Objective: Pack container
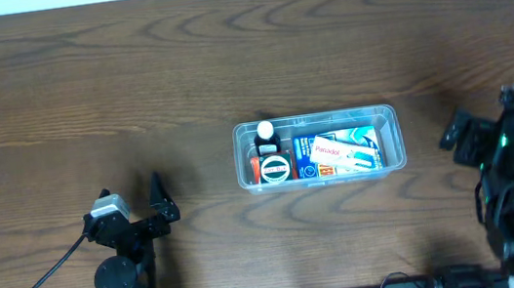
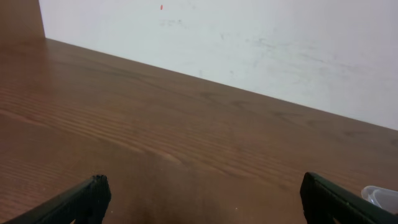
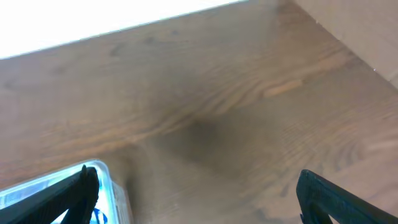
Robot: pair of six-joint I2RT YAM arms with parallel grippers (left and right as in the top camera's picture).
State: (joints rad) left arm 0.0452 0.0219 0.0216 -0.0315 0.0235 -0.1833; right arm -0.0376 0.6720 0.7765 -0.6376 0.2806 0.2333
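Container (image 1: pixel 332 115) between left claw (image 2: pixel 205 183) and right claw (image 3: pixel 198 176), well apart from each; both spread wide, empty.

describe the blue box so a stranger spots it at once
On the brown wooden table, find the clear rectangular plastic tub near the middle. The flat blue-and-white box fills its right part; the small items at the left end are mostly black.

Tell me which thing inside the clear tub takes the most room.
The blue and white box, lying flat and filling the right side of the tub. The white-capped bottle and the round tin at the left end are much smaller.
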